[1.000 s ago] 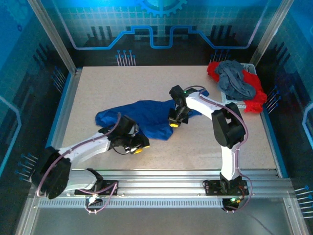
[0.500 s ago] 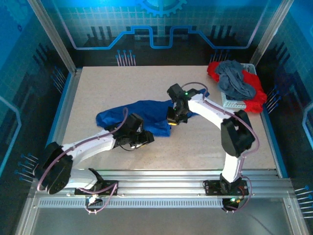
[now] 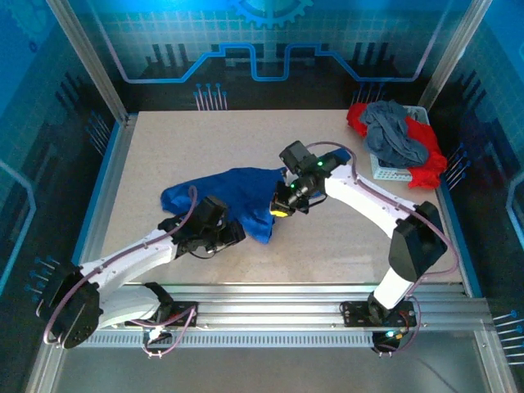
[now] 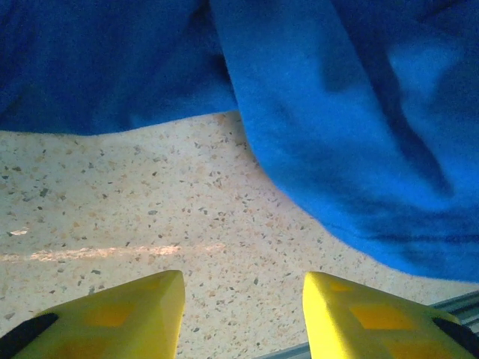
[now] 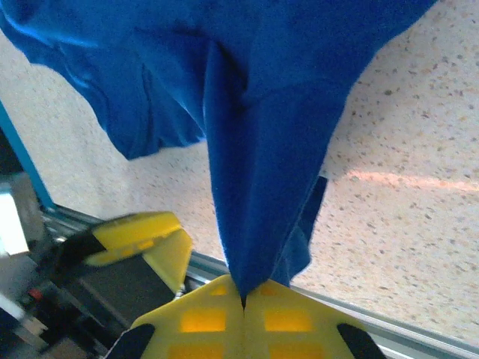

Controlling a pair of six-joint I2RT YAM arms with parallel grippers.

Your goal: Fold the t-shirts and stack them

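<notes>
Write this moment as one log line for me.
right jaws: shut on blue tee | left jaws: open, empty, over table by tee | grey tee, red tee: piled far right

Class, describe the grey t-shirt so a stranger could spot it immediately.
Go to the far right corner of the table, where a white basket sits. Red t-shirts spill over it; the slate-grey t-shirt lies crumpled on top, the only grey cloth.

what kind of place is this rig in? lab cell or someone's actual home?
Looks like a purpose-built robot test cell, not a home: blue circuit-pattern wall panels, an aluminium mounting rail along the near edge of a speckled table, and a blue t-shirt as the workpiece.
</notes>
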